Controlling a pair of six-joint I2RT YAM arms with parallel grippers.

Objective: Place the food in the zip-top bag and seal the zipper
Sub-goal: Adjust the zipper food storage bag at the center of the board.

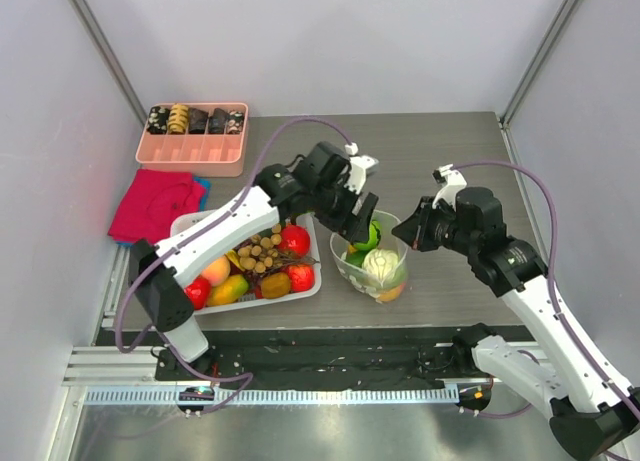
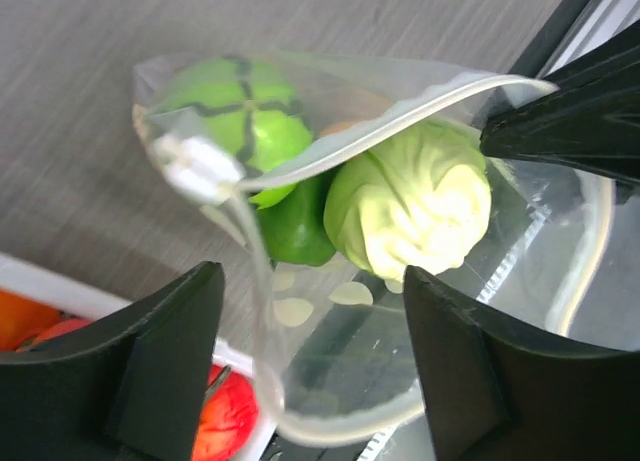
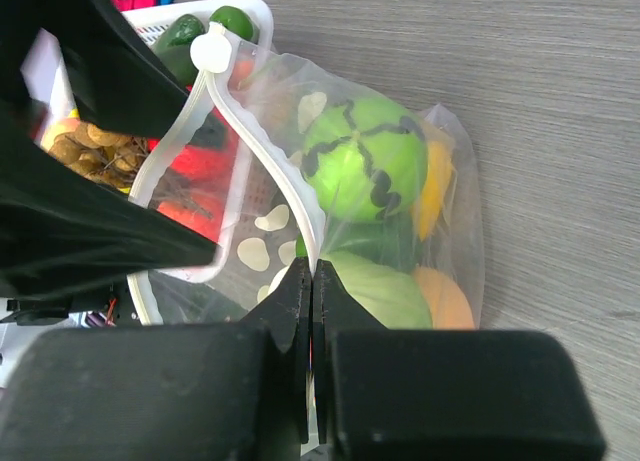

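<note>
Grey counter (image 1: 440, 151) carries a white basket (image 1: 185, 224) of food (image 1: 262, 253). Just right of it stands the zip-top bag (image 1: 340, 264), mouth up and long axis roughly upright, containing a pale cabbage (image 1: 381, 265) and a green fruit (image 1: 368, 234). Left tool (image 2: 312, 316) straddles the mouth, jaws wide, gripping nothing. Right tool (image 3: 312, 311) is pinched closed on the zipper (image 3: 262, 151).

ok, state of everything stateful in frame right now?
zip-top bag: mouth open, some food inside.
zipper: unsealed.
left gripper: open, empty, over the bag mouth.
right gripper: shut, pinching the bag's mouth edge.
white basket: holds more food.
</note>
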